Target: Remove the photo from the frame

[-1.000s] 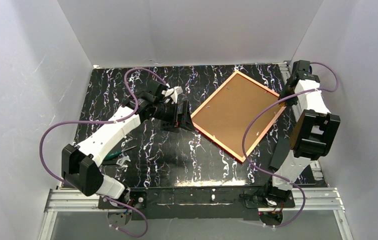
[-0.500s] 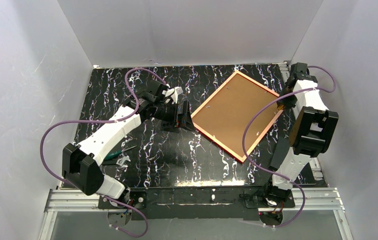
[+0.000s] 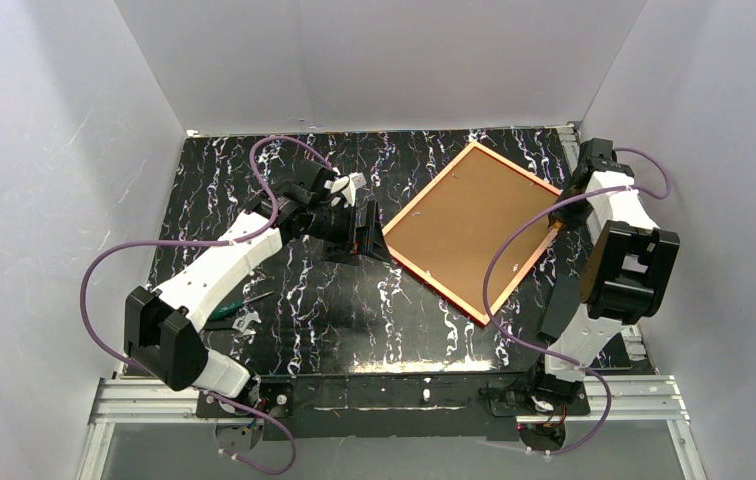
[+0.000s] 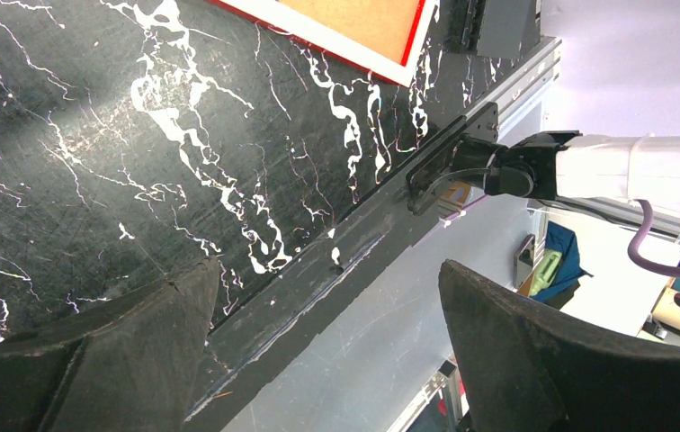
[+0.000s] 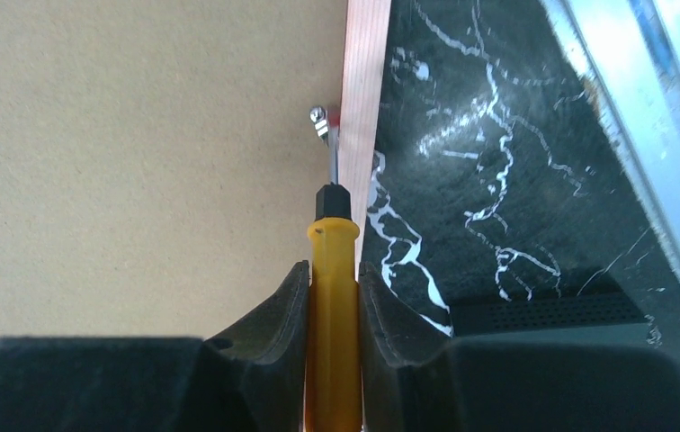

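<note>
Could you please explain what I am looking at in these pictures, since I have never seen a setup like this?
These are two robot arms bolted to a black marbled table, each ending in a two-finger gripper. One picture looks down from above and behind them; the other two come from cameras on the wrists. On the table lies the frame, face down, so its brown backing board shows and the photo is hidden. A green-handled tool lies by the left arm. The left gripper is open and empty, near the frame's corner. The right gripper is closed on a yellow screwdriver, its tip at a small metal tab by the frame's rim.
</note>
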You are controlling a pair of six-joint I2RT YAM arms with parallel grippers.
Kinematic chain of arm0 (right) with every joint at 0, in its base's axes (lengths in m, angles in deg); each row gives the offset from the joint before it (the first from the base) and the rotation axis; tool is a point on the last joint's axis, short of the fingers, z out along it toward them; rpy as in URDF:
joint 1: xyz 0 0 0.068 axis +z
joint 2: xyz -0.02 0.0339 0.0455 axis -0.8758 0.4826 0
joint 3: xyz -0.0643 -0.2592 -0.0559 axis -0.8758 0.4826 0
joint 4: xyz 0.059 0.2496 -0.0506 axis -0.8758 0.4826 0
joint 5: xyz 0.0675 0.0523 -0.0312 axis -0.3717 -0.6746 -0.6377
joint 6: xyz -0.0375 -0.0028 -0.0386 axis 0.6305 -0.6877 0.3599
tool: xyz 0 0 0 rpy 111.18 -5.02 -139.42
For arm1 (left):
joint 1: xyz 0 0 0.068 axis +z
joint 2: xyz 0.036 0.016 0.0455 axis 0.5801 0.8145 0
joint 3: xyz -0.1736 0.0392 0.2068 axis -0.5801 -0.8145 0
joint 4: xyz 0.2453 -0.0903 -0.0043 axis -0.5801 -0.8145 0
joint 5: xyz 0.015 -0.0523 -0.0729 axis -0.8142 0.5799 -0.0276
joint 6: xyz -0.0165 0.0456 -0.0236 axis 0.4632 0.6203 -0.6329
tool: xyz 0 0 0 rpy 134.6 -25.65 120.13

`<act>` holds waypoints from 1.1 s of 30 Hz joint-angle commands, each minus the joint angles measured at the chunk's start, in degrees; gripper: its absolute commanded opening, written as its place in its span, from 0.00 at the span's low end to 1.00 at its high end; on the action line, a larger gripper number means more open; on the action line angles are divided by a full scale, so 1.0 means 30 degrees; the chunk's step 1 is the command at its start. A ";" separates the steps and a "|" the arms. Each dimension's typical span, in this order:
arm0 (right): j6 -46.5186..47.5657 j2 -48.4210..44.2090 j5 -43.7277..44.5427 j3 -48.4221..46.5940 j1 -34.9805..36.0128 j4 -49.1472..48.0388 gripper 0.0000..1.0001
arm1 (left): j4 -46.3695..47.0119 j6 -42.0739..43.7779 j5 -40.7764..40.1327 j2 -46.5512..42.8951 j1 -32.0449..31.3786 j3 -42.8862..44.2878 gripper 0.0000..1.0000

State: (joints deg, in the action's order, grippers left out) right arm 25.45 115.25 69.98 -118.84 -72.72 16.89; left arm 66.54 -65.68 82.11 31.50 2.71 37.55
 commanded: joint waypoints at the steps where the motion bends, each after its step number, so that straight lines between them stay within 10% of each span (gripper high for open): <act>1: -0.0844 -0.0823 -0.1585 0.1058 -0.0046 0.0398 0.01 | -0.0790 -0.0012 0.0722 -0.0060 -0.0069 -0.0252 0.92; 21: -0.0053 -0.2760 -0.6243 0.0898 0.0327 0.2056 0.01 | -0.0458 0.0142 0.1042 -0.0020 -0.0066 -0.0309 0.92; 33: -0.0193 -0.7705 -1.0467 0.3889 0.7973 0.3179 0.01 | 0.4840 -0.0034 0.2789 -0.0700 -0.0054 -0.2364 0.93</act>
State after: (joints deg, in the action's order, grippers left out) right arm 28.38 101.08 46.72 -111.73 -49.70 28.50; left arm 77.16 -67.15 87.14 31.50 2.71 32.46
